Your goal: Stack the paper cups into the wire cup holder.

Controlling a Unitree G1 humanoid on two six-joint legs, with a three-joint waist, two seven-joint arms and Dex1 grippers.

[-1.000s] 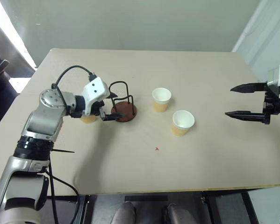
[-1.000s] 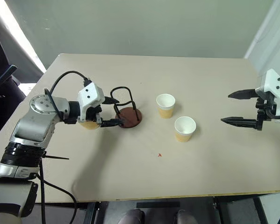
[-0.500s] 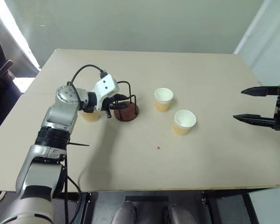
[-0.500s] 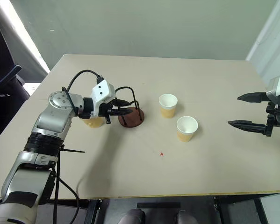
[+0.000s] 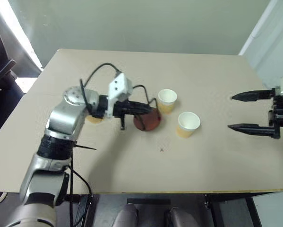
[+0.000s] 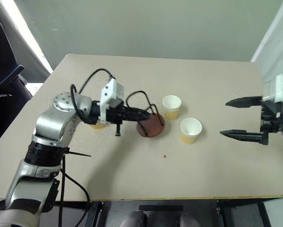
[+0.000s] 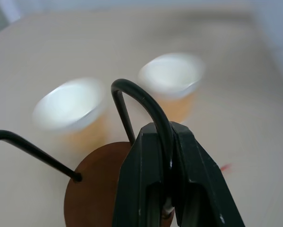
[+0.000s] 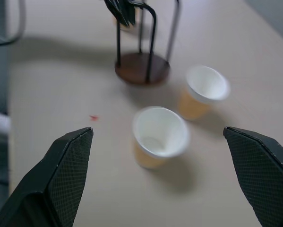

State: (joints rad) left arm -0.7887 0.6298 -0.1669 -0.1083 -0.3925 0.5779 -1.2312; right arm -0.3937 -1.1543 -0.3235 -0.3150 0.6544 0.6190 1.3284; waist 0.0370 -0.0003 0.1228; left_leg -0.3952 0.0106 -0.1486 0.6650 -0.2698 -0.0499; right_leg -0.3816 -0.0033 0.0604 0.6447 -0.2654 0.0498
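We are looking at our left hand [image 7: 166, 163] clamped tight on one black wire loop of the wire cup holder [image 5: 147, 118], the two fingers pressed together around the top of the loop. The holder is tipping, its reddish-brown disc base [image 6: 150, 126] leaning up off the tabletop [image 5: 132, 161] rather than lying flat, with the thin loops slanting back toward our left arm. Our right hand [image 5: 252, 111] is hanging over the tabletop at about three o'clock, its fingers spread wide and holding nothing. Two paper cups are standing upright near the centre, tan-yellow outside and white inside: one [image 5: 167, 100] just beside the holder at its two o'clock, the other [image 5: 187, 124] at the holder's three o'clock, apart from it. A third cup [image 6: 98, 125] is sitting at nine o'clock from the holder, mostly hidden behind our left arm. A small red speck [image 6: 165, 156] is lying on the tabletop at about six o'clock from the cups.
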